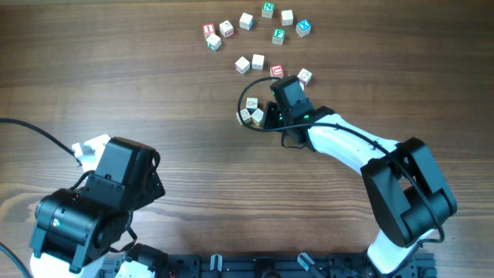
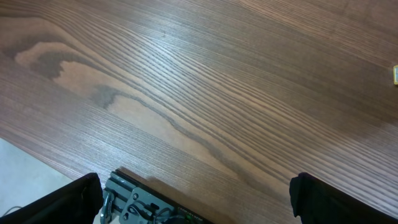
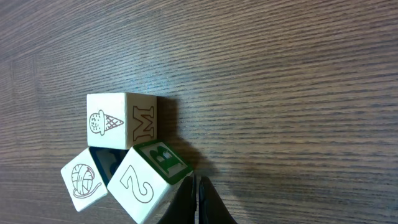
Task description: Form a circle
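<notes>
Your right gripper, fingers pinched together and holding nothing, sits just right of the three-cube cluster, touching the green-B cube, which lies near-left of the far scattered cubes.

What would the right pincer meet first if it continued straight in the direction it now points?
Most likely the green-edged block marked B and 2. The shut right pincer has its tips right beside that block's edge, apparently touching it. Two more blocks sit just behind it, one with an ice cream cone picture, though depth is hard to judge.
</notes>
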You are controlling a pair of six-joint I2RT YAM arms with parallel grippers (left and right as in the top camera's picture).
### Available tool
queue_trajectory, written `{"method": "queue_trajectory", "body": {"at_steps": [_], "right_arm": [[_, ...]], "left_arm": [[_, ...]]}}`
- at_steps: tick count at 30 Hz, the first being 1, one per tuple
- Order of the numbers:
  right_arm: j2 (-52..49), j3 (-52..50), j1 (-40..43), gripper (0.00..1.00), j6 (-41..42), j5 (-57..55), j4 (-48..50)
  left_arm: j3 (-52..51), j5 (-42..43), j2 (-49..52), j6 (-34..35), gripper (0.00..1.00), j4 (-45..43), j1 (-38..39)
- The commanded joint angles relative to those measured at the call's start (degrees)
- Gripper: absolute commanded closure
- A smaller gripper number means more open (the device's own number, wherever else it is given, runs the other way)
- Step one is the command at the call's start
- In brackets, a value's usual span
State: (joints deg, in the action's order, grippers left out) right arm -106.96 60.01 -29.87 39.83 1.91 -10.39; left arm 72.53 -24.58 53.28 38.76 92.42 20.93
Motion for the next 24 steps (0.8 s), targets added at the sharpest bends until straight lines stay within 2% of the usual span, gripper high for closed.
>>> {"method": "queue_trajectory", "body": {"at_steps": [1, 24], "right_arm": [[1.01, -0.5, -0.17, 0.96, 0.2, 0.76, 0.33], [0.46, -0.5, -0.2, 0.95, -0.02, 1.62, 0.94]], "left_arm": [[-0.22, -0.02, -0.13, 0.94, 0.0, -0.02, -0.33], [-0.22, -0.02, -0.13, 0.94, 0.0, -0.02, -0.33]]}}
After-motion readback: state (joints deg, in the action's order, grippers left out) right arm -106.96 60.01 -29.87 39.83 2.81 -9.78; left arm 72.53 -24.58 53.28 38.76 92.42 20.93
